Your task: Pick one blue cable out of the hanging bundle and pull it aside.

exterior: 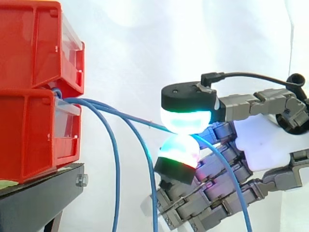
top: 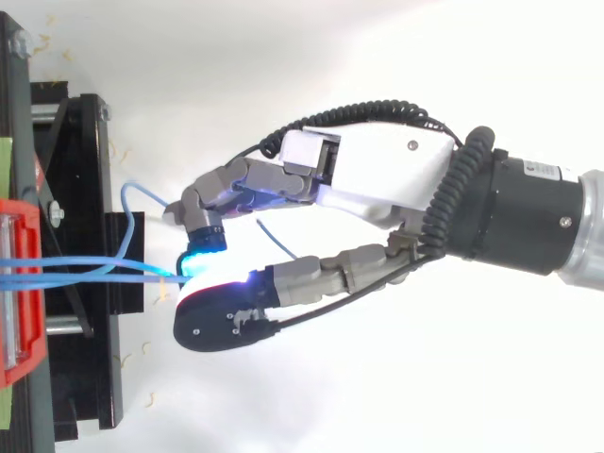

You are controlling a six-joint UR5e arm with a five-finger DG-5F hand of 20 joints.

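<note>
there, blue cable [exterior: 140, 120] in hand [exterior: 251, 145]

Robotics laboratory, staged test rig. Evidence: plain white curtain [exterior: 145, 48] as backdrop; red bins [exterior: 29, 48] stacked on black stand [exterior: 38, 198] of bolted metal; robot arm [top: 528, 208] carrying multi-fingered hand [top: 377, 179] with glowing fingertip pads; blue cable [exterior: 145, 122] from bin front pinched between two pads.
</note>
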